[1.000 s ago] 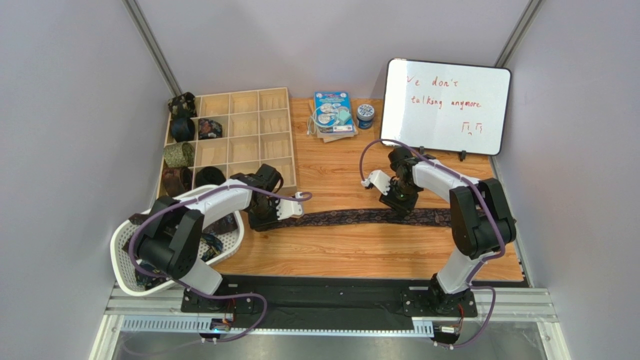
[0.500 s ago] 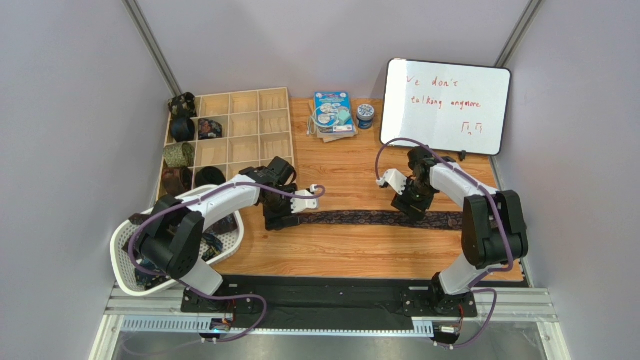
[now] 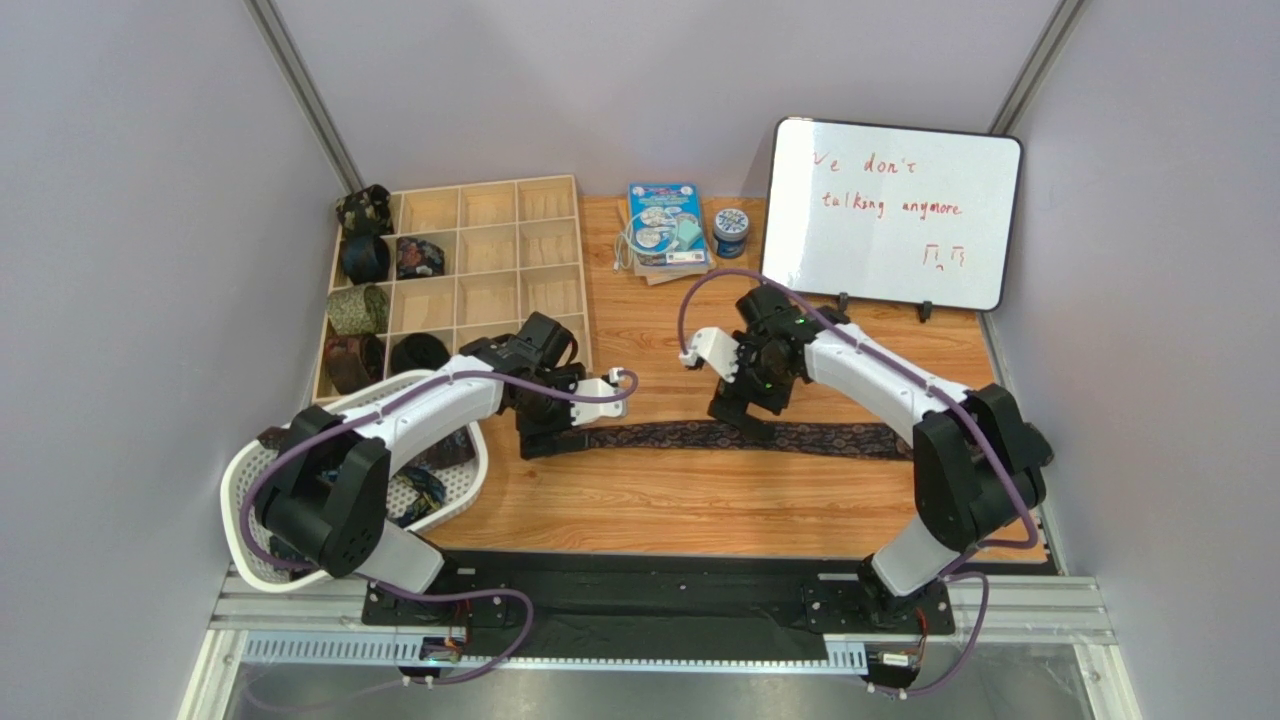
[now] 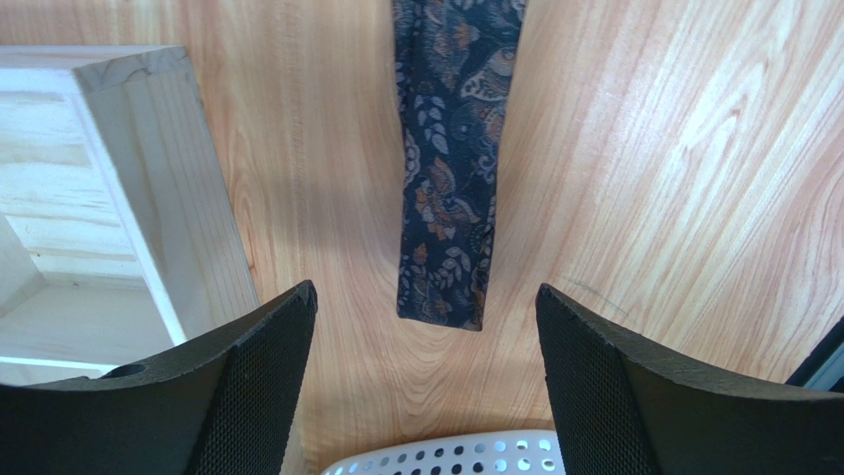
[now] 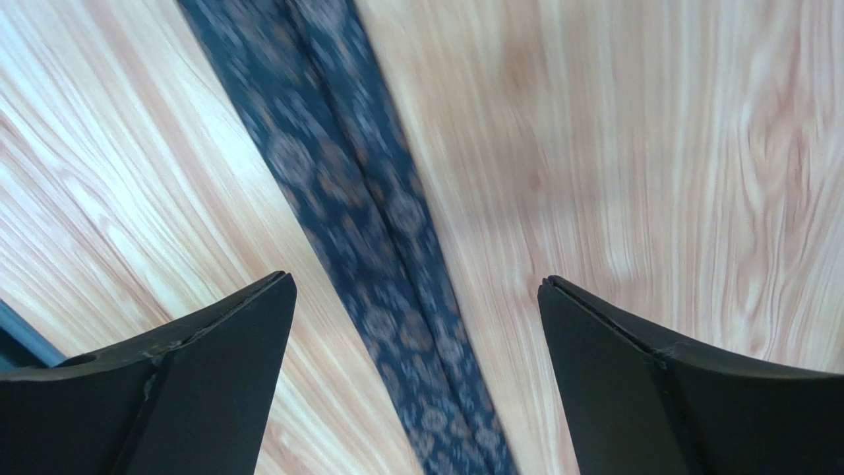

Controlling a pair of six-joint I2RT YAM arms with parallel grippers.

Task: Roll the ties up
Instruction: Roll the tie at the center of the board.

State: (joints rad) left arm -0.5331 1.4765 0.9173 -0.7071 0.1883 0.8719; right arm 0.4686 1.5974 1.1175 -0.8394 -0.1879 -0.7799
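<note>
A long dark navy necktie with a paisley pattern [image 3: 736, 438] lies flat and unrolled across the light wooden table [image 3: 676, 510], running left to right in front of both arms.

The left pincer [image 3: 541, 432] hangs over the tie's narrow left end, jaws wide apart and holding nothing. In the left wrist view that end of the tie [image 4: 446, 198] lies on the wood between the black fingers [image 4: 258, 376], clear of both. The corner of the pale wooden compartment box [image 4: 149, 198] is to one side and the rim of the white perforated basket [image 4: 446, 460] shows at the bottom edge.

The right pincer [image 3: 744, 402] hovers over the tie near its middle, jaws likewise spread and empty. The tie [image 5: 367, 228] runs diagonally below it, blurred.

In the box [image 3: 496, 255], rolled ties [image 3: 358, 309] fill the left column and two cells beside it. The basket [image 3: 256, 510] at the table's left edge holds more dark patterned fabric.

At the back stands a whiteboard [image 3: 894, 210] with red handwriting that reads roughly "We don't talking anymore". Beside it are a blue printed packet [image 3: 666, 225] and a small round blue-lidded jar [image 3: 732, 228]; their labels are too small to read.
</note>
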